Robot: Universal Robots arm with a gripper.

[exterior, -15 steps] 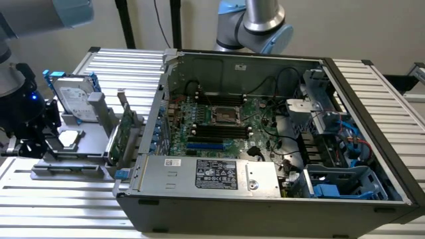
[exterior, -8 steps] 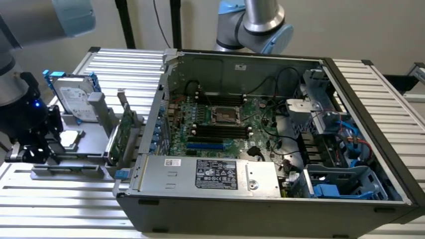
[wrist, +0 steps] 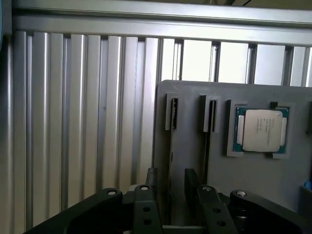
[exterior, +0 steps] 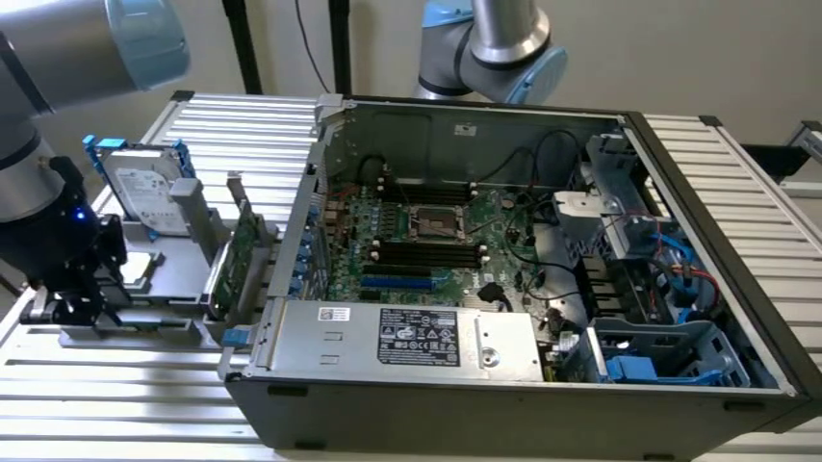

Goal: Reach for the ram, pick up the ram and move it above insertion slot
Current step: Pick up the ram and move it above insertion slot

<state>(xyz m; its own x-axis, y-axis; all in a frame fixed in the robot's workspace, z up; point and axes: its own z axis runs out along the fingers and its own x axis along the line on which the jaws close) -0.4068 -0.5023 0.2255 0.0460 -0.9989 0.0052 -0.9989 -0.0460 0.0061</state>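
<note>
Presently, at the exterior view's left, the tool (exterior: 71, 306) hangs low over the grey fixture (exterior: 167, 289) on the worktop (exterior: 244, 125), its fingers (wrist: 152, 178) spread apart. The ram (wrist: 171, 113) appears to stand edge-on in a fixture slot just beyond the fingers, untouched. Further right stands the open computer case (exterior: 385, 404).
</note>
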